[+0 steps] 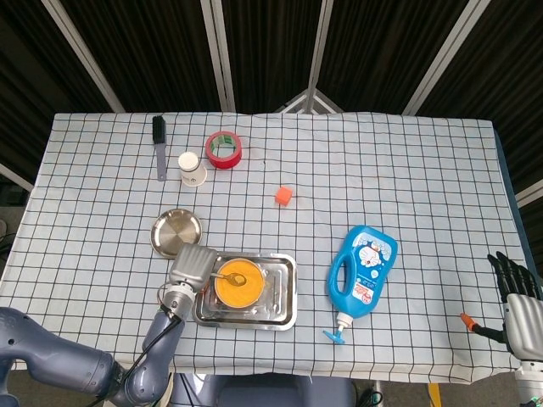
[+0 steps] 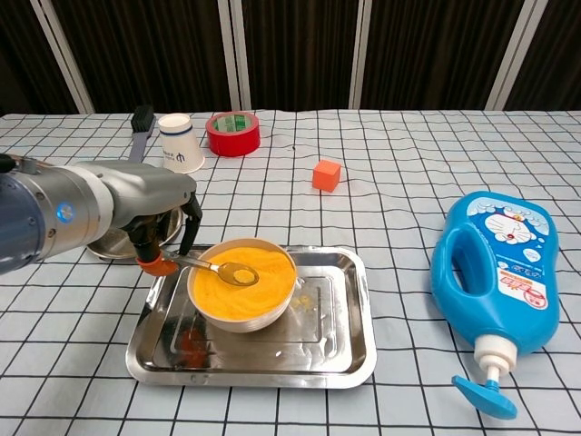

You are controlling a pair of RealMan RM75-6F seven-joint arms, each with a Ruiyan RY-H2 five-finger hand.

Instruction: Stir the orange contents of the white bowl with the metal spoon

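Left hand (image 2: 159,227) holds spoon (image 2: 213,266) (bowl (image 2: 241,283) in tray (image 2: 349,350)).

The head view looks steeply down on the whole table (image 1: 424,170). The chest view faces forward, low and near. Both share the steel tray (image 1: 287,292) (image 2: 359,336).

I worked in what looked like a robot test booth, not a home kitchen. My table (image 1: 424,170) wore a white cloth with a black grid, and behind it hung dark curtains (image 2: 290,54) framed by pale metal struts (image 1: 221,55). The things laid out were a mixed lot of props: a roll of red tape (image 1: 224,149), a paper cup (image 1: 192,169), a small orange cube (image 1: 283,196), a blue detergent bottle (image 1: 362,271) lying flat, a black brush (image 1: 159,144).
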